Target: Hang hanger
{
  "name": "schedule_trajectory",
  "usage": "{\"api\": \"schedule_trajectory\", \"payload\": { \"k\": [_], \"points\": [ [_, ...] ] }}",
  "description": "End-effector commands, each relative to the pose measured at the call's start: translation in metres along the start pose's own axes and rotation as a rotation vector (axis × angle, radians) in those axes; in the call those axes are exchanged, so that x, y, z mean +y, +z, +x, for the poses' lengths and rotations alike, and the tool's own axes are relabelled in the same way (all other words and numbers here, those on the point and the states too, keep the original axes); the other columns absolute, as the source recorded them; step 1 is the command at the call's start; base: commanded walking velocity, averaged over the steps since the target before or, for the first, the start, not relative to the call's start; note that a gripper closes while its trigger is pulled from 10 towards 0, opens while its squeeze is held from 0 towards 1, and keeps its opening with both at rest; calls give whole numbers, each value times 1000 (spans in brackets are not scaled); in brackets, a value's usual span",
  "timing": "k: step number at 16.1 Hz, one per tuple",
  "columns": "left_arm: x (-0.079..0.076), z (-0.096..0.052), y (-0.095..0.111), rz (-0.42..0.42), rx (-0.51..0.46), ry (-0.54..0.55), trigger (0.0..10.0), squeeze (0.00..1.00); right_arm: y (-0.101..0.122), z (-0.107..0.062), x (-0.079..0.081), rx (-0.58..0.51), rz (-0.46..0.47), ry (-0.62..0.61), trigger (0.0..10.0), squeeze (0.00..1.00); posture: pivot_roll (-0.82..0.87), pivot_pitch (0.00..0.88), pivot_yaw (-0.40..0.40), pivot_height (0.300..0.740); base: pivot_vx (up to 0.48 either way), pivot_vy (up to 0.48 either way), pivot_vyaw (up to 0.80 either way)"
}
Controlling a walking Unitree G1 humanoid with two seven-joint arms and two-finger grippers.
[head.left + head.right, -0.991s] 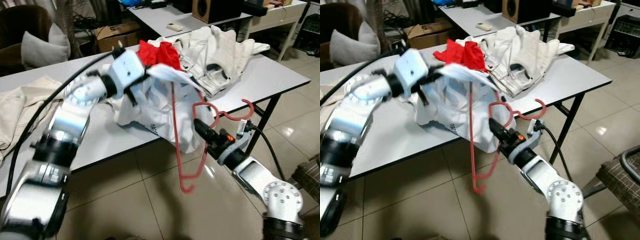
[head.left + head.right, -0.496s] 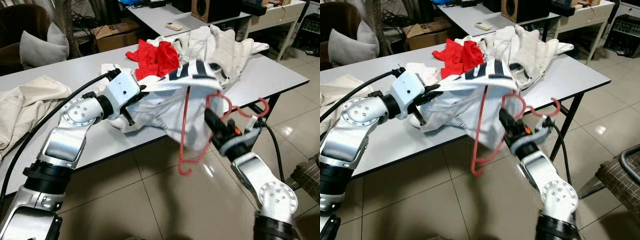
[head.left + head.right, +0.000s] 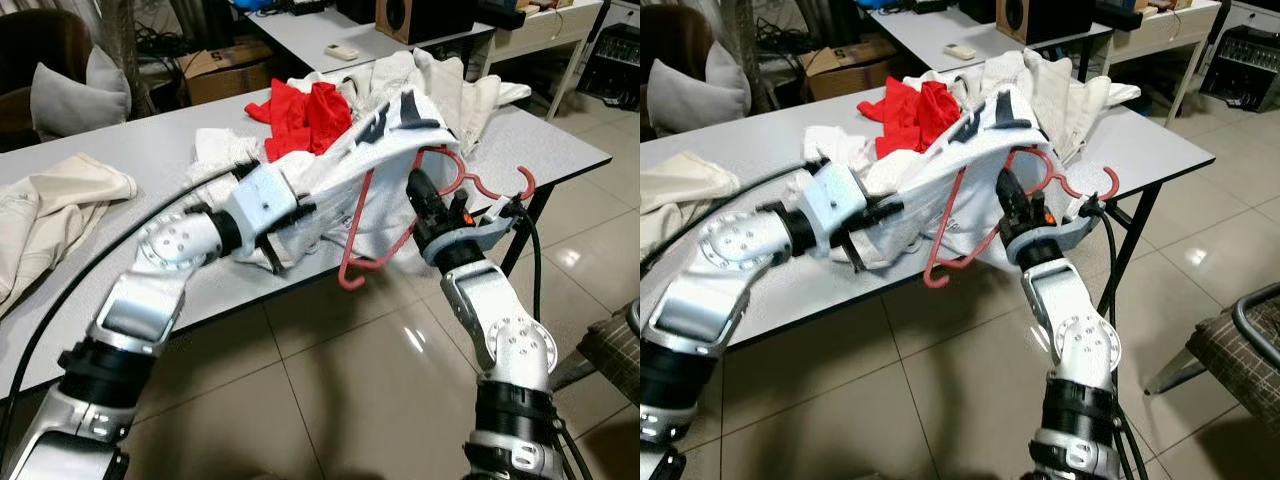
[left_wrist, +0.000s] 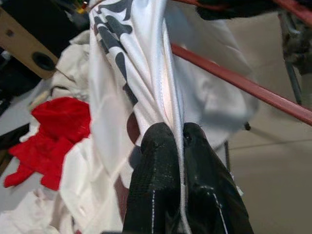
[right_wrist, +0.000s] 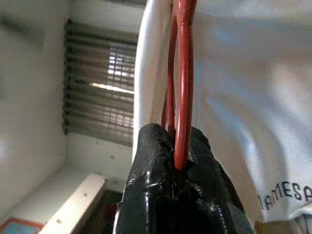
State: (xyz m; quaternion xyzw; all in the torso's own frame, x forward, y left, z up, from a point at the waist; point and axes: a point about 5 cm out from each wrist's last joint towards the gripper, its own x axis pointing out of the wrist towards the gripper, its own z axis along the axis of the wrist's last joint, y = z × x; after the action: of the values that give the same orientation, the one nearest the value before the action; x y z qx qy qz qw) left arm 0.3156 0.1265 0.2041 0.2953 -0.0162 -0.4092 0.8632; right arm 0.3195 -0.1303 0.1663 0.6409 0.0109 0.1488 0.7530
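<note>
A red wire hanger (image 3: 375,225) hangs tilted over the table's front edge, partly inside a white shirt with dark print (image 3: 385,135). My right gripper (image 3: 417,190) is shut on the hanger just below its hook (image 3: 503,192); in the right wrist view its fingers (image 5: 153,161) pinch the red wire (image 5: 183,73). My left gripper (image 3: 300,208) is shut on a fold of the white shirt, left of the hanger. In the left wrist view the cloth (image 4: 141,73) runs between the fingertips (image 4: 158,146), and the hanger's bar (image 4: 239,85) crosses beyond. The hanger's hook is clear of the shirt.
On the grey table (image 3: 560,150) lie a red garment (image 3: 305,110), a cream jacket (image 3: 445,70) and, at the left, a beige cloth (image 3: 50,200). A second table (image 3: 300,30) and a cardboard box (image 3: 225,70) stand behind. Tiled floor (image 3: 330,400) lies in front.
My right arm has raised the hanger and the shirt towards the table top. The hanger's low end has swung up towards the table's edge, and the shirt is stretched further over it.
</note>
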Motion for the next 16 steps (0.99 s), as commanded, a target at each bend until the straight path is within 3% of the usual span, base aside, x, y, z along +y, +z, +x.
{"api": "schedule_trajectory", "payload": {
  "k": [1,4,9,16],
  "points": [
    [-1,-5,-2,19,17,-7,0,0,-10,11,11,-65,118,41,0,0,-153,0,92,740,0,0,0],
    [-21,-8,6,7,-45,-140,0,0,-4,25,9,-140,160,3,0,0,-141,0,85,740,0,0,0],
    [-35,-3,-8,-8,24,-165,0,0,-3,42,20,-162,240,44,0,0,-136,0,76,740,0,0,0],
    [-50,1,22,-107,-156,-308,0,0,1,50,15,-175,119,-13,0,0,-149,0,71,740,0,0,0]
  ]
}}
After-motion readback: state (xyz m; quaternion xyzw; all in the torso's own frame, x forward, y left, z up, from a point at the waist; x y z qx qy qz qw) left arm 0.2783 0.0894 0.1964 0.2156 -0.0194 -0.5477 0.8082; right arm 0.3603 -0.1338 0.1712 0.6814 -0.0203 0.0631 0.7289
